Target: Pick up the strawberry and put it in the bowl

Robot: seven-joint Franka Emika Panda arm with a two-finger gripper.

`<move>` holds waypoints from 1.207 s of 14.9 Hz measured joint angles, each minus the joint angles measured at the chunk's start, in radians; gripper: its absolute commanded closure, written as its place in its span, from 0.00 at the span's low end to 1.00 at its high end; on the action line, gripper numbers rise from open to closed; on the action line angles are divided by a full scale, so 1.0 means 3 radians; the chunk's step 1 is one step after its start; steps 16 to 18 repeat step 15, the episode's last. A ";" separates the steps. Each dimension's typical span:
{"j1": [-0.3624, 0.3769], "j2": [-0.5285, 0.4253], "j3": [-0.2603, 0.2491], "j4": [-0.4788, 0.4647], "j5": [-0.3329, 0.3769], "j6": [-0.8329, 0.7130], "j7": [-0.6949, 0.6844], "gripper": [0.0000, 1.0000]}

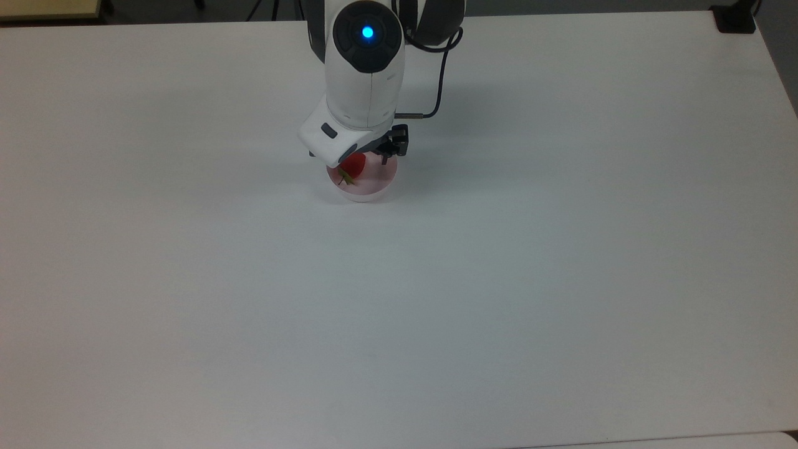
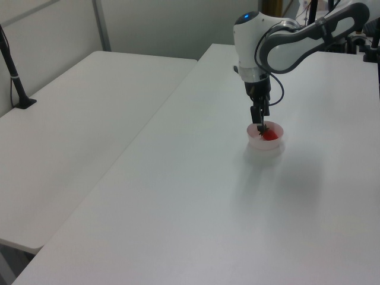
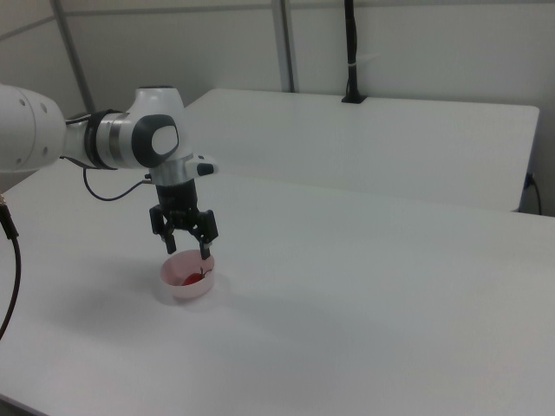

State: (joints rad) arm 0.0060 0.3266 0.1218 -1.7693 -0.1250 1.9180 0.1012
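The red strawberry [image 1: 354,165] with its green cap lies inside the pale pink bowl [image 1: 376,185], toward the top view's left side of it. My gripper [image 1: 363,161] hovers just above the bowl, open, its fingers spread apart with nothing between them. In the right view the gripper [image 3: 186,250] stands above the bowl [image 3: 173,291], and the strawberry [image 3: 189,278] rests on the bowl's floor below the fingertips. In the left view the gripper [image 2: 261,125] points down over the bowl [image 2: 260,143], with the strawberry [image 2: 271,135] in it.
The bowl stands on a wide white table [image 1: 436,299]. A second white table [image 2: 77,119] adjoins it. A black pole [image 2: 15,74] is clamped there. A black cable [image 1: 439,81] loops off the arm's wrist. A black mount [image 1: 735,19] sits at a far corner.
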 measured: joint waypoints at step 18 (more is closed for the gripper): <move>-0.0027 -0.1038 -0.0030 0.0342 0.0001 -0.0845 0.0353 0.00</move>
